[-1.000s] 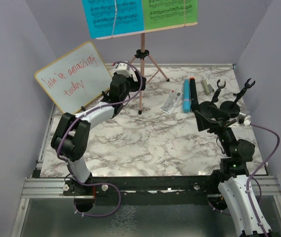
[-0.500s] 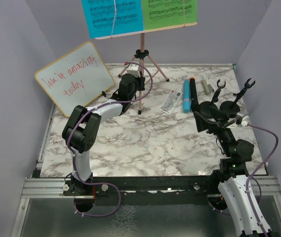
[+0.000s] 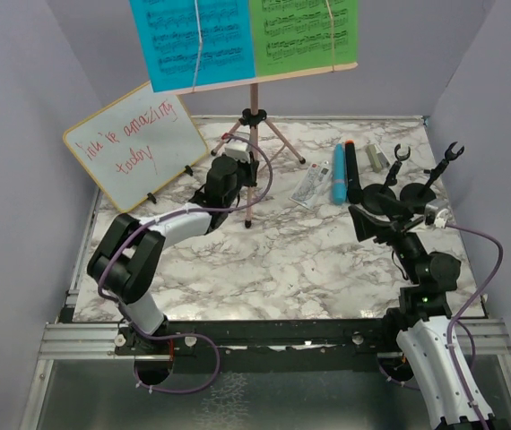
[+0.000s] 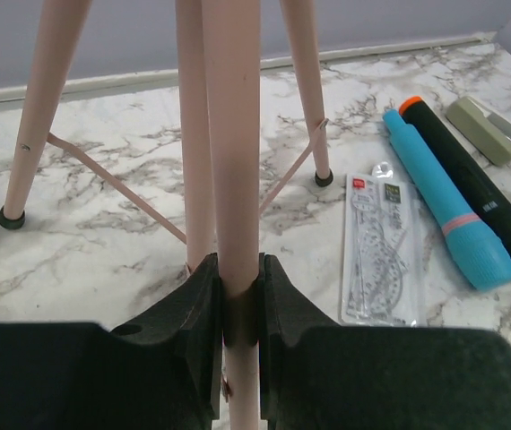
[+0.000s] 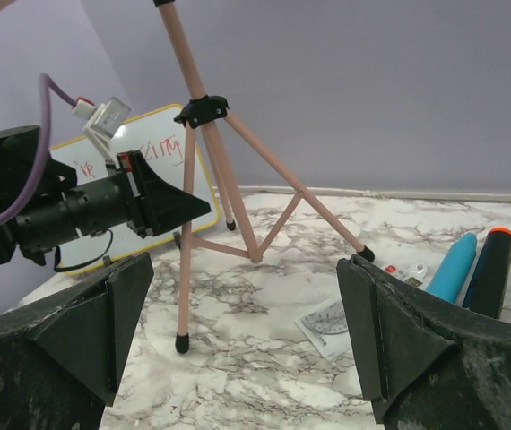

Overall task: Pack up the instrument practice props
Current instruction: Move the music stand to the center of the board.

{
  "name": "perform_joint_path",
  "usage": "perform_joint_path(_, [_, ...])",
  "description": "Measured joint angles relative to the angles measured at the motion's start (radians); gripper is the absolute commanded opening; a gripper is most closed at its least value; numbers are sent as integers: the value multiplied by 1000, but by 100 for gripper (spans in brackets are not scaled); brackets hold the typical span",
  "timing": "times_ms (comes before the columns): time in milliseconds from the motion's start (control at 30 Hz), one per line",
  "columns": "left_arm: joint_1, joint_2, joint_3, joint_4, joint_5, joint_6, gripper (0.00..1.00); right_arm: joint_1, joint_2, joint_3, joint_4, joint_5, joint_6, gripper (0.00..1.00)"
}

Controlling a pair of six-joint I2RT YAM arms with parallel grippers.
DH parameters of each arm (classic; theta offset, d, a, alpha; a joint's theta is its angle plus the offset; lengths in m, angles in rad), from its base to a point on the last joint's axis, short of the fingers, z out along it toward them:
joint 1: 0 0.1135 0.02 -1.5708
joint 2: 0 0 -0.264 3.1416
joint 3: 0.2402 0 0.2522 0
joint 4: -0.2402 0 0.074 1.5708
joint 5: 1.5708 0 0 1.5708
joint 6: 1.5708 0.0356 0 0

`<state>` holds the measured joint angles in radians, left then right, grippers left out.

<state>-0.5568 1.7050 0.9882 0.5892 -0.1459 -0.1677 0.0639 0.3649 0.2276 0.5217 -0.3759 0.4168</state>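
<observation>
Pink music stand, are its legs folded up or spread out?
Spread out. The pink music stand has three legs splayed wide apart, with thin braces stretched between them.

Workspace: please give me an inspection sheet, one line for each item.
Surface: marble table, flat.
Job's things: pink music stand upright, carrying blue sheet and green sheet; blue microphone and black microphone lying side by side; two mic holders at right.
Clutter: whiteboard leaning at left; ruler packet; small grey object.
Grippers: left fingers shut on a stand leg; right fingers open, holding nothing.
Cables: purple cable along each arm.
Surroundings: lilac walls on three sides.
</observation>
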Motion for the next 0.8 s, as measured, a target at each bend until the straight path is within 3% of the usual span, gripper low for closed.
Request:
perform_joint_path(367, [-52, -230, -193, -89, 11, -52, 0, 0, 22, 0, -17, -24, -7, 92])
perform_joint_path(800, [-130, -289, -232, -127, 31, -131, 0, 0, 113, 53, -68, -43, 5, 100])
